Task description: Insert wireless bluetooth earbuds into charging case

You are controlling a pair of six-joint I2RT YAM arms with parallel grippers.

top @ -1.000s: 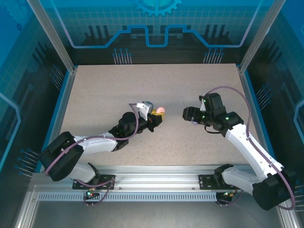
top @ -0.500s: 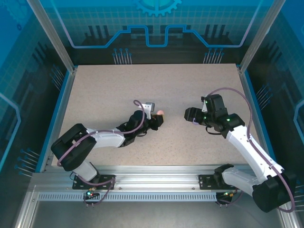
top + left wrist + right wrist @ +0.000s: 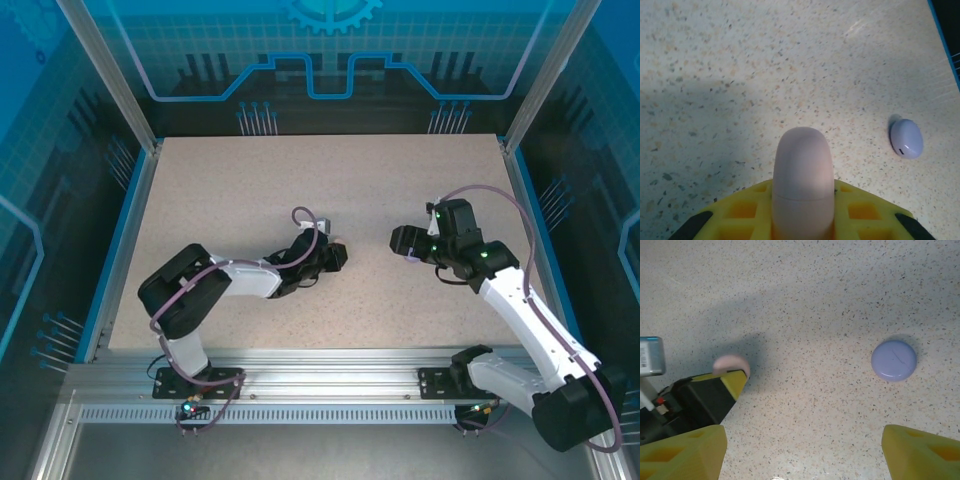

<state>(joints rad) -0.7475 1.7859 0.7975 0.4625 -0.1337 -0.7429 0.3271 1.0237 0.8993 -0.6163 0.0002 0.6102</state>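
In the top view the left gripper [image 3: 336,255] lies low over the speckled table [image 3: 250,180] near the middle of the frame. The right gripper [image 3: 398,240] sits just to its right, and the two face each other with a small gap between them.

The left wrist view shows the left gripper closed on a pale pink charging case [image 3: 802,160]. The case is held edge-on between the yellow fingers [image 3: 740,210] at the bottom centre, with its rounded end sticking out past them. Whether it touches the tabletop cannot be told.

A purple charging case [image 3: 906,138] lies on the table at the right of that frame, well apart from the pink one. In the right wrist view it rests flat and closed at mid-height on the right. The right gripper's yellow fingertips [image 3: 682,450] stand wide apart in the bottom corners with nothing between them.
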